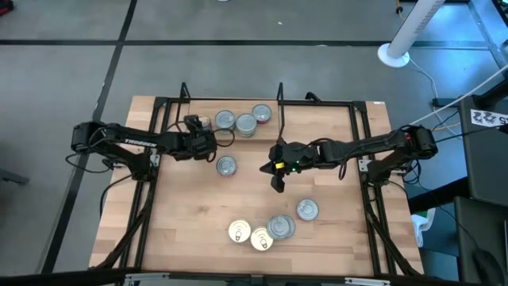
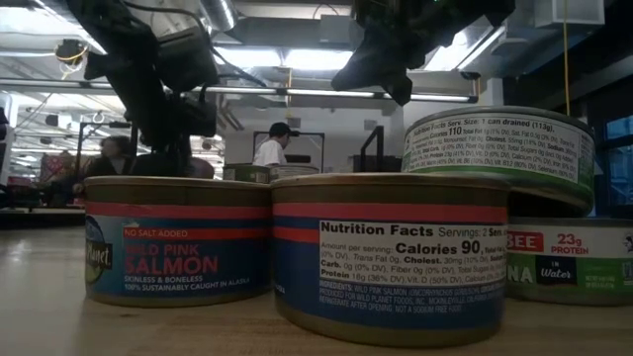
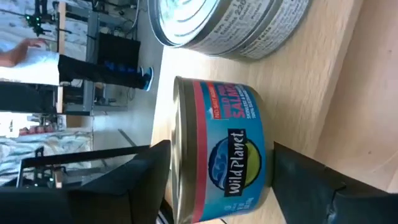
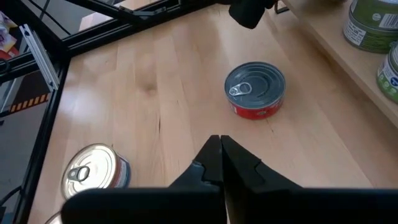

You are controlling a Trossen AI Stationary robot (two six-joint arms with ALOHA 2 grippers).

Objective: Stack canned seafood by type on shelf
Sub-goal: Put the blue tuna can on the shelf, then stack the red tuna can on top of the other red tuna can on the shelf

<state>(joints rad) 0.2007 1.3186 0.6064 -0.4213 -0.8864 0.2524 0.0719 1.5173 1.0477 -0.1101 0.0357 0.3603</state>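
Note:
A blue salmon can (image 3: 236, 112) with a red band stands upright on the shelf (image 3: 323, 74) at the table's far side, next to a stack of two tins (image 3: 236, 25). My left gripper (image 3: 222, 146) is open around this can (image 1: 205, 121), one finger over the lid, one by the bottom. Two more tins (image 1: 246, 125) stand on the shelf (image 1: 210, 107). My right gripper (image 4: 219, 140) hangs shut over mid-table (image 1: 277, 183), holding nothing. A red-sided tin (image 4: 255, 90) stands on the table ahead of it. My left gripper: its fingers slant down, one above the other, coming from the table's left. The finger (image 3: 311, 180) by the can's bottom stands a little apart from it. Whether the finger (image 3: 143, 180) by the lid touches the can, I cannot tell.
Several tins stand near the table's front edge (image 1: 270, 229), one pair stacked (image 2: 499, 148); a gold-lidded one (image 4: 93, 171) is among them. Black frame bars (image 1: 159, 159) run along both table sides, and two black uprights (image 1: 280, 95) frame the shelf. People move in the room behind.

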